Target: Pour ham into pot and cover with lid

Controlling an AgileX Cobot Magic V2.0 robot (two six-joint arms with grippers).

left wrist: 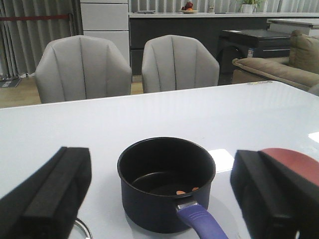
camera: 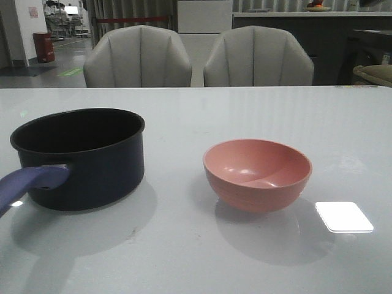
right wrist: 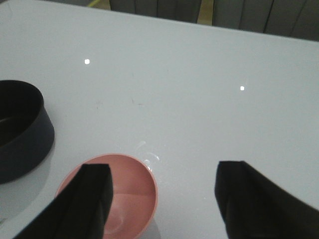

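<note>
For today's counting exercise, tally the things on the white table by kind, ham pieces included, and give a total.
Pots: 1, the dark navy pot
Bowls: 1, the pink bowl, seemingly empty
Ham chunks: 2 visible, ham lying inside the pot in the left wrist view
Lids: only a sliver of rim, possibly the lid, shows; not counted
Total: 4

Two grey padded chairs (camera: 138, 58) (camera: 258, 58) stand side by side at the far edge of a glossy white table (camera: 245, 110). A bright patch of light (camera: 343, 217) reflects off the tabletop. Behind the chairs runs a dark counter (camera: 294, 30) with a white cabinet (camera: 204, 16) beside it. A red bin (camera: 43, 46) stands on the grey floor at far left. A beige sofa (left wrist: 279, 67) sits to the right, and grey curtains (left wrist: 40, 35) hang at the back.
</note>
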